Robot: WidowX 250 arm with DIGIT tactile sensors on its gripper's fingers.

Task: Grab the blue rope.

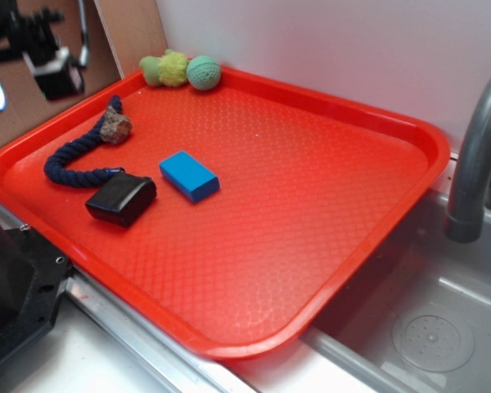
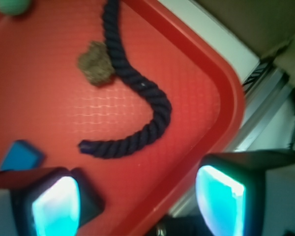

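Note:
The blue rope (image 1: 74,155) is a dark navy twisted cord lying in a hook shape at the left end of the red tray (image 1: 327,213). From the wrist view the blue rope (image 2: 152,101) curves down the middle, its cut end nearest my fingers. My gripper (image 2: 137,206) hovers above the tray's edge, short of the rope and apart from it. It is open, with nothing between its glowing fingertips (image 2: 56,209). In the exterior view only dark, blurred arm parts (image 1: 53,65) show at the top left.
A brown lump (image 1: 114,128) lies against the rope. A black block (image 1: 121,199) sits by the rope's end, a bright blue block (image 1: 189,175) beside it. Green knitted balls (image 1: 180,70) rest at the tray's far rim. A faucet (image 1: 475,155) and sink (image 1: 434,327) are to the right.

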